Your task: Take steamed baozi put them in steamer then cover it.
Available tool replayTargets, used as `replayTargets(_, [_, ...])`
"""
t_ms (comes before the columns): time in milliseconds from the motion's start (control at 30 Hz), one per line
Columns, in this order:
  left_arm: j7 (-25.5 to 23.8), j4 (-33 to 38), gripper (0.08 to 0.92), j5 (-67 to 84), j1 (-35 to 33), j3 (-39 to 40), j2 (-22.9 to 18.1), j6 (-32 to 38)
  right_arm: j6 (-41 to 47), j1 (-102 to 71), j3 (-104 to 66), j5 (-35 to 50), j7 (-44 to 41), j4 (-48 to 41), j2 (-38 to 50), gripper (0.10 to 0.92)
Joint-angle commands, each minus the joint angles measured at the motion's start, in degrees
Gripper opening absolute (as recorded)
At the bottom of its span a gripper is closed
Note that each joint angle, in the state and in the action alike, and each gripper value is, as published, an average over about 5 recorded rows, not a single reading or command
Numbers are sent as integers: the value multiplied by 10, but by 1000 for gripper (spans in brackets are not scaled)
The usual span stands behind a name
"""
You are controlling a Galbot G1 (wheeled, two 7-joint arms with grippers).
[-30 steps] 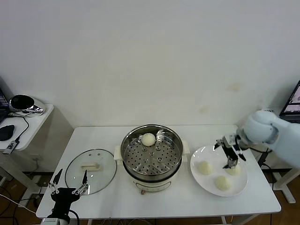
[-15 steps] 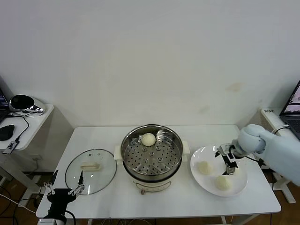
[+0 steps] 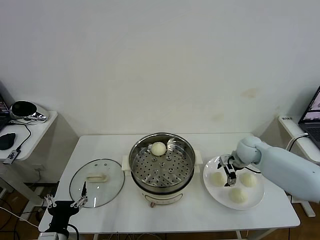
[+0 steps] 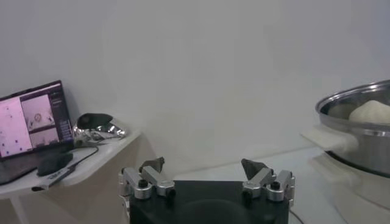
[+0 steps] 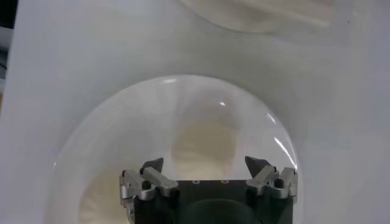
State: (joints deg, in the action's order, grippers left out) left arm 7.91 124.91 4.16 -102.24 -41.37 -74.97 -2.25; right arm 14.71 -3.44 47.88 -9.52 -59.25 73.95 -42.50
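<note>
Looking down from the head view, we see the steamer (image 3: pixel 161 169) at the table's (image 3: pixel 125 212) middle with 1 baozi (image 3: pixel 158 148) on its tray, the cover (image 3: pixel 97 181) lying to its left, and 3 buns on the white plate (image 3: pixel 255 200) to its right. The right gripper (image 3: pixel 229 172) hangs over the plate, between the two buns at the back. The left gripper (image 3: pixel 65 203) sits parked by the front left edge.

In the left wrist view, its fingers (image 4: pixel 156 165) stand spread, holding nothing.

In the right wrist view, the right gripper's (image 5: pixel 205 164) fingers are parted and empty above what seems a bun (image 5: pixel 203 142).
</note>
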Motion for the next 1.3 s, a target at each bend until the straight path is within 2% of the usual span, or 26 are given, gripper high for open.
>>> replayTargets(33, [0,0,823,0,0,1,0,0,2,-8,-5,-8,2,-22,-22,822])
replayTargets(133, [0,0,823,0,0,1,0,0,5,-9,-6,-10,0,-23,-24,805])
replayTargets(467, [0,1,823,1,-2,-1,0,1,10,-7,-5,-12,-19,-13,-13,643])
replayTargets(800, [0,3,823,2,0,-1,1,0,11,48,7,16,-45,33,43,594])
replayTargets(1100, [-2,8,823,5,4,1,7,-5,41,260,100,147,-60,121,129,592])
replayTargets(1300, [-3,8,823,10,13,4,13,-11,74,515,277,270,-46,172,89,596])
